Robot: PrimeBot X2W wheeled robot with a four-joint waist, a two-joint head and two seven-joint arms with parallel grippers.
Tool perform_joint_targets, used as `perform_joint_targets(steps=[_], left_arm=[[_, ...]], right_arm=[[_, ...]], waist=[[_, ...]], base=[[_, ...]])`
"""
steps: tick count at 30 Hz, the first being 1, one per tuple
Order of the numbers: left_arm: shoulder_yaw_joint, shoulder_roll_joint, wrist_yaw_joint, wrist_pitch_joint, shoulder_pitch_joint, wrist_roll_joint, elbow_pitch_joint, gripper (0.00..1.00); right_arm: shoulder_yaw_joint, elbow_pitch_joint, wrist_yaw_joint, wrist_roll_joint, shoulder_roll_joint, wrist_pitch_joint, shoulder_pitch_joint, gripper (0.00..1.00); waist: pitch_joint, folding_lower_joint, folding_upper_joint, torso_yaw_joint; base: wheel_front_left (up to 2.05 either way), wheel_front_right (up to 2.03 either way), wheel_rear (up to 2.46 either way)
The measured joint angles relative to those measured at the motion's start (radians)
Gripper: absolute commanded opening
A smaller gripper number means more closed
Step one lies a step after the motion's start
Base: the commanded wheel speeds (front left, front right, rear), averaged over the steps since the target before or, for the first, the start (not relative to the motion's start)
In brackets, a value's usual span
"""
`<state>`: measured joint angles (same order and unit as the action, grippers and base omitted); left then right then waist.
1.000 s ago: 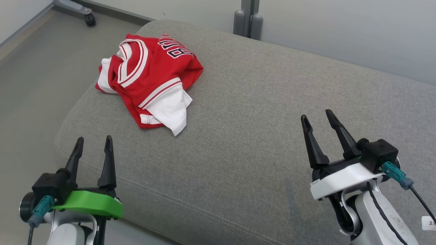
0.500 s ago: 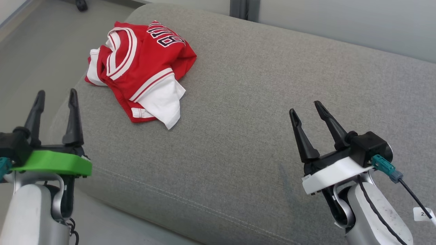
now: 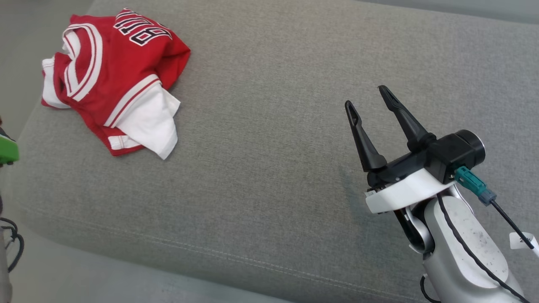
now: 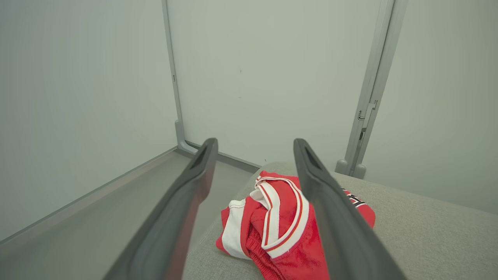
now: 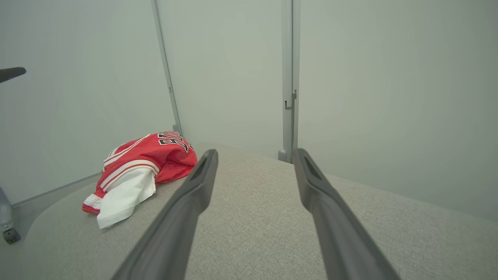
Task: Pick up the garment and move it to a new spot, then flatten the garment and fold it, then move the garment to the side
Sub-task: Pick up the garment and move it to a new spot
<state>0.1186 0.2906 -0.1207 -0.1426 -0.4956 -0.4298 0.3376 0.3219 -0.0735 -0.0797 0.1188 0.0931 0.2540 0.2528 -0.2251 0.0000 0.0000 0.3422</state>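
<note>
A crumpled red and white jersey (image 3: 113,80) with dark lettering lies near the far left corner of a grey cushion (image 3: 269,147). My right gripper (image 3: 366,97) hovers open over the cushion's right half, well apart from the jersey, with nothing between its fingers. The right wrist view has that gripper (image 5: 255,151) open and the jersey (image 5: 144,163) ahead to the left. Of my left arm, the head view catches just a green bracket (image 3: 6,149) at the left edge. In the left wrist view the left gripper (image 4: 255,142) is open, pointing at the jersey (image 4: 280,229) from short of it.
Grey floor (image 4: 78,229) drops away past the cushion's left and front edges. Pale walls with a vertical metal post (image 5: 288,97) stand behind the cushion. A caster (image 5: 9,233) rests on the floor at the left.
The head camera has swung, so the whole scene has shifted left and up. My left arm has risen and slid out past the left edge. The jersey lies as before.
</note>
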Motion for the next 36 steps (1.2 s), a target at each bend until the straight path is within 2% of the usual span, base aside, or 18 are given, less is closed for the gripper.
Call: perform_joint_targets(steps=[13,21,28,36], left_arm=[[0.114,0.103,-0.002,0.135,-0.200,-0.174,0.191,1.00],[0.130,0.147,-0.002,0.209,-0.274,-0.202,0.304,1.00],[0.105,0.151,-0.003,0.275,-0.288,-0.234,0.426,1.00],[0.091,0.154,-0.001,0.340,-0.317,-0.224,0.525,1.00]], right_arm=[[0.031,0.036,-0.004,-0.024,-0.002,0.001,0.060,1.00],[0.038,0.051,-0.004,-0.030,-0.006,0.001,0.104,1.00],[0.031,0.051,-0.002,-0.031,-0.007,0.001,0.122,1.00],[0.019,0.051,0.002,-0.032,-0.007,0.001,0.129,1.00]], waist=[[-0.128,0.0000,0.0000,-0.154],[-0.213,0.0000,0.0000,-0.241],[-0.273,0.0000,0.0000,-0.313],[-0.298,0.0000,0.0000,-0.337]], base=[[0.00,0.00,0.00],[0.00,0.00,0.00],[0.00,0.00,0.00],[0.00,0.00,0.00]])
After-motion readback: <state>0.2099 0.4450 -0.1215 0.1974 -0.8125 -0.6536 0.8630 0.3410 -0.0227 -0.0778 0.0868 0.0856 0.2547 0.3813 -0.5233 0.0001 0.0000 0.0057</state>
